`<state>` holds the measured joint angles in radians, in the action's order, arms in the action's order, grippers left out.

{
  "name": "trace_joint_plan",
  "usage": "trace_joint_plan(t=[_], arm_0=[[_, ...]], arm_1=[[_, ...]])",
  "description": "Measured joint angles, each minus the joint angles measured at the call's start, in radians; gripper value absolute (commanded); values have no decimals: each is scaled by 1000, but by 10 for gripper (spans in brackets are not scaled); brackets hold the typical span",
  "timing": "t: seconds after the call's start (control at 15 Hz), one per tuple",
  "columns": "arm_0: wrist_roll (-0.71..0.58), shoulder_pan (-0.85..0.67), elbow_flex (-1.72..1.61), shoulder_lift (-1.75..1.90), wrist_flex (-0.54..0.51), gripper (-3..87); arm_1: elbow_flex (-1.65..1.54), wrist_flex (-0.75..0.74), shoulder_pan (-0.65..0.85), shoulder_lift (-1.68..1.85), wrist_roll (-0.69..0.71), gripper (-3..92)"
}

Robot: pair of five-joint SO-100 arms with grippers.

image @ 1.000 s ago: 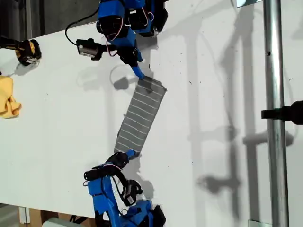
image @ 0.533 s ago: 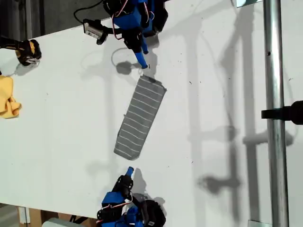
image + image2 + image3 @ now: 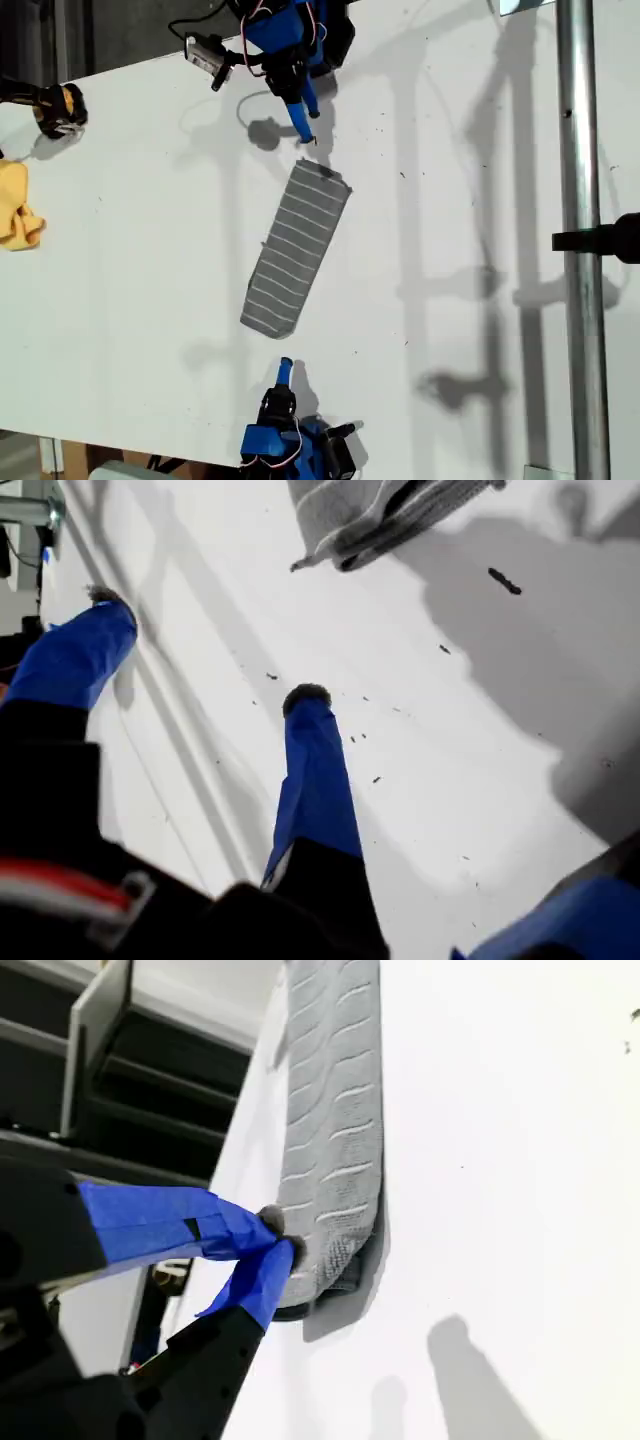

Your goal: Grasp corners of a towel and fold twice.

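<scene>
Yellow cloth [image 3: 18, 215]: soft and crumpled, lying well apart from the towel towards the exterior view's left, out of the way of the job.
Worktop [image 3: 150, 270]: flat, matt white board with a few dark specks near the towel.
Towel [image 3: 297, 245]: grey woven fabric with thin white stripes, lying slantwise mid-worktop as a long narrow strip. Stacked layers show at its ends, so the folding looks at least partly done.
My second hand [image 3: 284, 368]: blue, hard plastic, just beyond one short end of the towel and clear of it. Its fingers [image 3: 262, 1265] meet at the tips, pinched closed on nothing.
My first hand [image 3: 307, 120]: just beyond the towel's other short end, not touching. Its blue fingers [image 3: 315, 770] are spread wide and hold nothing, probably having let go.
Metal pole [image 3: 578, 250]: smooth, shiny tube, well apart from the towel towards the exterior view's right.
</scene>
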<state>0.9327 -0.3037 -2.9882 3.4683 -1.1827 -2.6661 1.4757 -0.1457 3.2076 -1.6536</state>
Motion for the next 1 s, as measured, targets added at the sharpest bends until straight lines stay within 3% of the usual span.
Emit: trace_joint_plan(t=[0.13, 0.47, 0.73, 1.0], arm_0=[[3, -2, 0, 2, 0, -14], [6, 9, 0, 2, -18, -14], [6, 9, 0, 2, -18, -14], [9, 31, 0, 2, -26, -14]], arm_1=[[6, -187, -8, -222, 3, 374], [265, -357, 21, -1118, -41, 367], [486, -383, 109, -1545, -5, 377], [644, -341, 202, -1740, 103, 377]])
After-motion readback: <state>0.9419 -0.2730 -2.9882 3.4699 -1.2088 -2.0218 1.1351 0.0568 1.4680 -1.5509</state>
